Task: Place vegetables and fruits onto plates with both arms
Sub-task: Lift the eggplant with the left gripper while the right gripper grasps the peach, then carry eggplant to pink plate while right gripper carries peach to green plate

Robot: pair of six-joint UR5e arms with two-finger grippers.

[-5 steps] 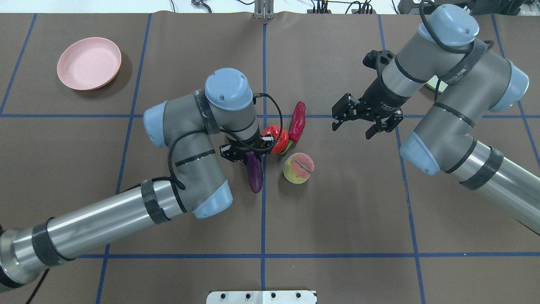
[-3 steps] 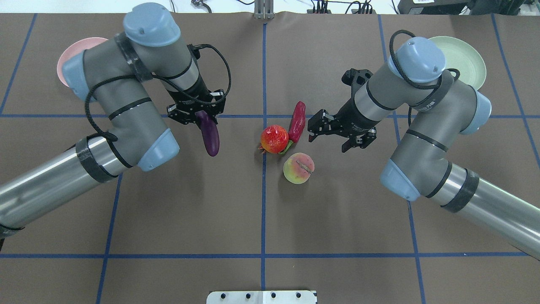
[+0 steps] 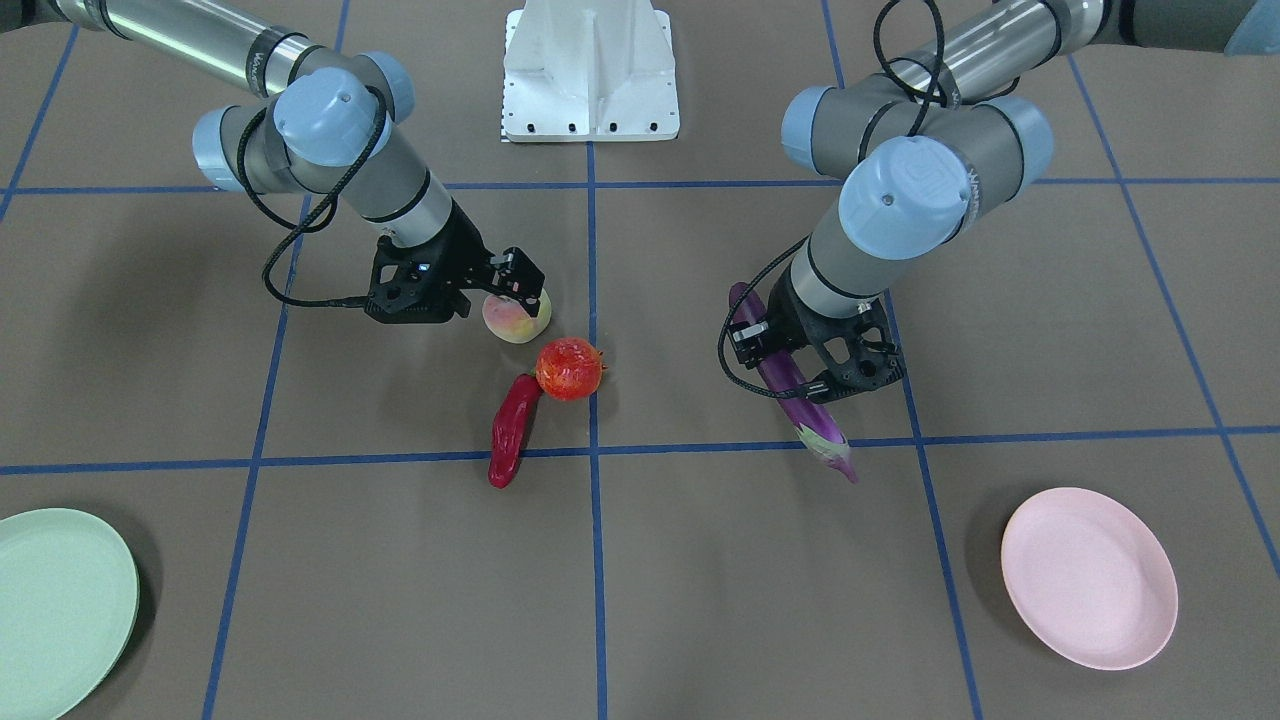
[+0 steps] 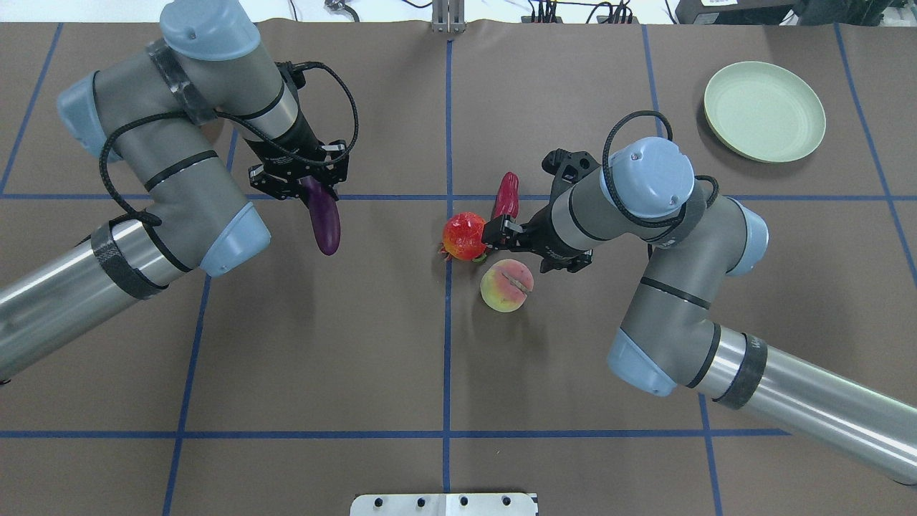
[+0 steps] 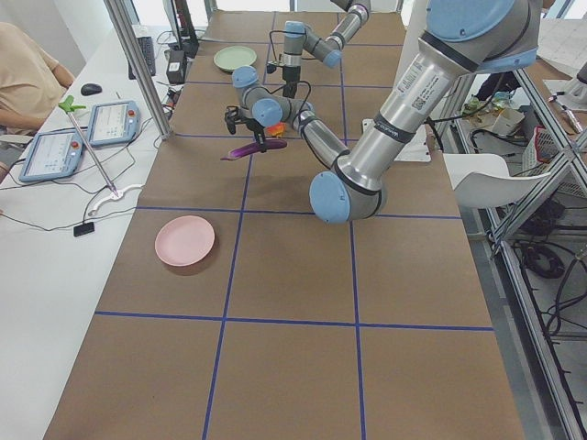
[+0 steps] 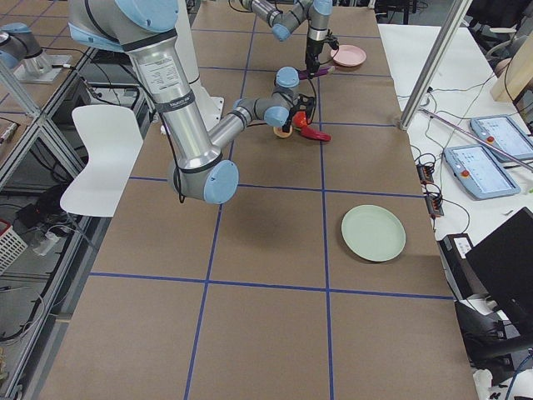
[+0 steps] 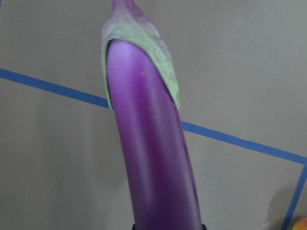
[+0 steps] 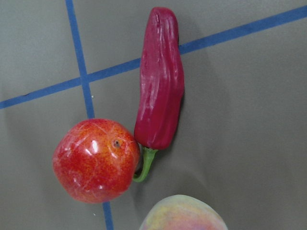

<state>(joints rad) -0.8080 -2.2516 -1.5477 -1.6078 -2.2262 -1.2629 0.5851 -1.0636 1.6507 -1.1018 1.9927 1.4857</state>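
My left gripper (image 4: 297, 179) is shut on the blunt half of the long purple eggplant (image 4: 322, 222) and holds it above the table; it fills the left wrist view (image 7: 148, 158). The pink plate (image 3: 1090, 580) lies empty beyond it and is hidden by the arm in the overhead view. My right gripper (image 4: 526, 249) is open and empty, low over the peach (image 4: 506, 285), beside the dark red chili (image 4: 506, 197) and the round red-orange fruit (image 4: 464, 235). All three show in the right wrist view: chili (image 8: 160, 81), fruit (image 8: 96, 160), peach (image 8: 182, 213). The green plate (image 4: 764, 111) is empty.
The white base block (image 3: 590, 70) stands at the robot's edge of the table. Blue tape lines (image 4: 448, 358) divide the brown table cover into squares. Tablets (image 5: 110, 119) and cables lie on a side desk beyond the far table edge.
My left arm has carried the eggplant away from the pile, toward the pink plate's side. My right gripper has moved in from the right and now hangs over the peach and chili.
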